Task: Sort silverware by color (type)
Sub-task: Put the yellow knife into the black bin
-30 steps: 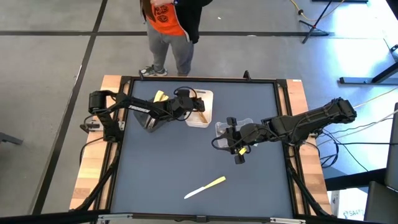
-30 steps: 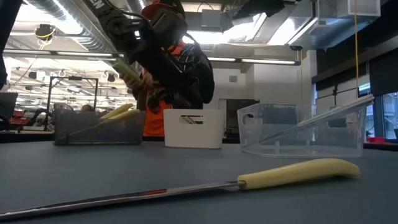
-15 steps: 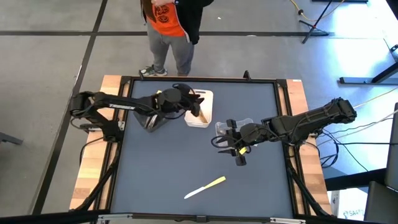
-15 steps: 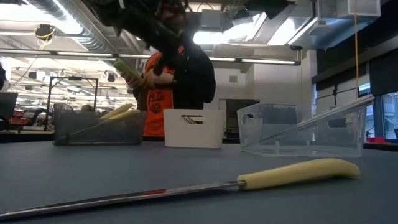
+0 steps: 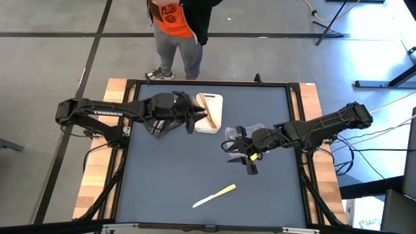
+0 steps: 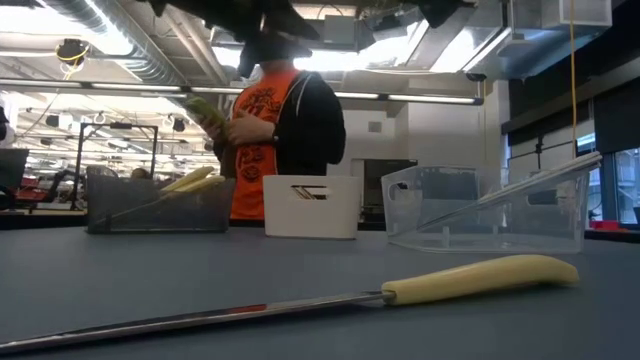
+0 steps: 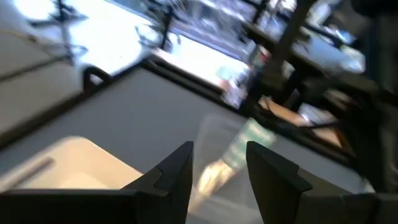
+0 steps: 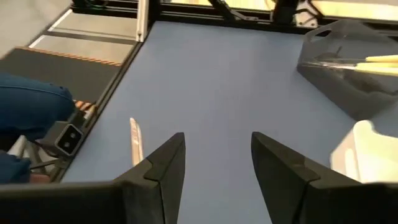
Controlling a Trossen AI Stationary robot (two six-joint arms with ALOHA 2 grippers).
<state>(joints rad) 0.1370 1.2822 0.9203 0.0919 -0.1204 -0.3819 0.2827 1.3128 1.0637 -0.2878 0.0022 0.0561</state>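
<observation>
High view: my left gripper (image 5: 193,121) is beside the white tray (image 5: 209,112); my right gripper (image 5: 229,144) is by the clear tray (image 5: 235,133). A yellow-handled knife (image 5: 214,195) lies near the table's front edge.

Low view: the knife (image 6: 300,305) lies flat.

Wrist views: both sets of fingers spread apart, empty.

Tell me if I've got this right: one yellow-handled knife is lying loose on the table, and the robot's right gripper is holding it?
Not quite. The yellow-handled knife does lie loose on the table, but nothing holds it. The high view shows the right gripper well away from it, near the clear tray, and the right wrist view shows its fingers open and empty.
</observation>
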